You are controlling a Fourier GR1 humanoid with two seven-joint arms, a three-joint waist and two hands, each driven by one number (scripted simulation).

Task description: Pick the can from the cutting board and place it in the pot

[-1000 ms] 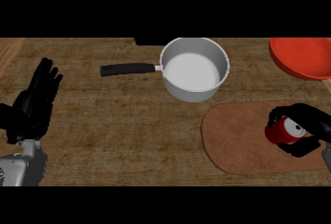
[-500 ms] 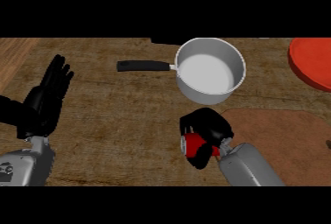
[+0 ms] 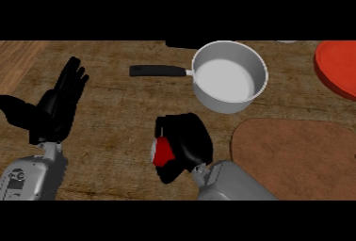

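My right hand (image 3: 186, 141) is curled round a red can (image 3: 163, 151), which shows at the hand's left side, above the wooden counter left of the brown cutting board (image 3: 299, 157). The board has nothing on it. A silver pot (image 3: 230, 75) with a black handle (image 3: 158, 71) stands up and to the right of the hand, with nothing inside it. My left hand (image 3: 57, 106) rests open at the left with its fingers pointing up.
A red plate (image 3: 338, 68) lies at the right edge, beyond the board. A dark object (image 3: 184, 44) peeks in at the top edge behind the pot. The counter is dark wood, lighter at the far left.
My right hand lifted the can off the cutting board and carried it left over the counter. The view shifted, so pot, board and plate moved right in the picture. The left hand stayed put.
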